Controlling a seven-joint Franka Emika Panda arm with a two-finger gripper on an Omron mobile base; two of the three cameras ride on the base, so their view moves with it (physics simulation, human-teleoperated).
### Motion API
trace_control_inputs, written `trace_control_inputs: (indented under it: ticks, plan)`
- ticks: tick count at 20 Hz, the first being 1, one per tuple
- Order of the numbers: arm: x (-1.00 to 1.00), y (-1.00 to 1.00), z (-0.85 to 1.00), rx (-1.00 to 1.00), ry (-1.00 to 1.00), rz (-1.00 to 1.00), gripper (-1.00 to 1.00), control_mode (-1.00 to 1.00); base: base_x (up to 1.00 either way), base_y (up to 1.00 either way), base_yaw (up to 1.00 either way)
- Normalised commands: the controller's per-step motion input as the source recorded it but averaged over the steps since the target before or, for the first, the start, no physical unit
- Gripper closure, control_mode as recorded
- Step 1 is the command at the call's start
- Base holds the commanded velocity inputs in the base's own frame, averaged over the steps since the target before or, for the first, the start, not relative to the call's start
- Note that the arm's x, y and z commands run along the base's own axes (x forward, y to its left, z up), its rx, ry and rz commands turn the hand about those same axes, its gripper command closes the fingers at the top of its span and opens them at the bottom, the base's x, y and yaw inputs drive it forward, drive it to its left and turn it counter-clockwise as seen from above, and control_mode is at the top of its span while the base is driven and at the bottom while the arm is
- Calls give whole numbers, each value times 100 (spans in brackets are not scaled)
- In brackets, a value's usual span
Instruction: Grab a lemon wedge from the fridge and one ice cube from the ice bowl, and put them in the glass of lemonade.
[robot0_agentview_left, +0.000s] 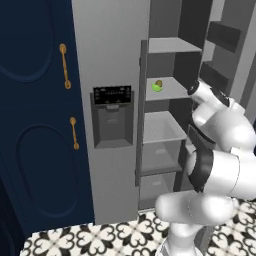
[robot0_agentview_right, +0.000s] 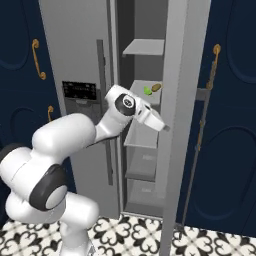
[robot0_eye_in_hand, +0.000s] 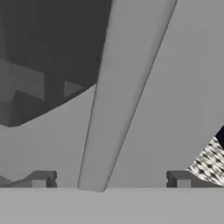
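What I cannot make out from here

My gripper (robot0_eye_in_hand: 111, 179) shows just two dark tips in the hand view, wide apart, their length cut off below. In the right base view the open door edge of the fridge (robot0_agentview_right: 175, 125) hides the end of my hand. The lemon wedge (robot0_agentview_left: 157, 86) is tiny on its shelf, around the middle, its shape unclear; whether it touches the small brown lump (robot0_agentview_left: 159, 82) beside it, I cannot tell.
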Motion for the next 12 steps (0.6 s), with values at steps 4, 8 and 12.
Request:
trace_control_inputs:
  ticks: [4,8,12]
  plan:
    - [-23,-45,4,2,0,8,-100,-100,0,0,0]
    - [19,8,-1,0,4,74,-100,-100,0,0,0]
    - [18,7,0,0,0,75,-100,-100,0,0,0]
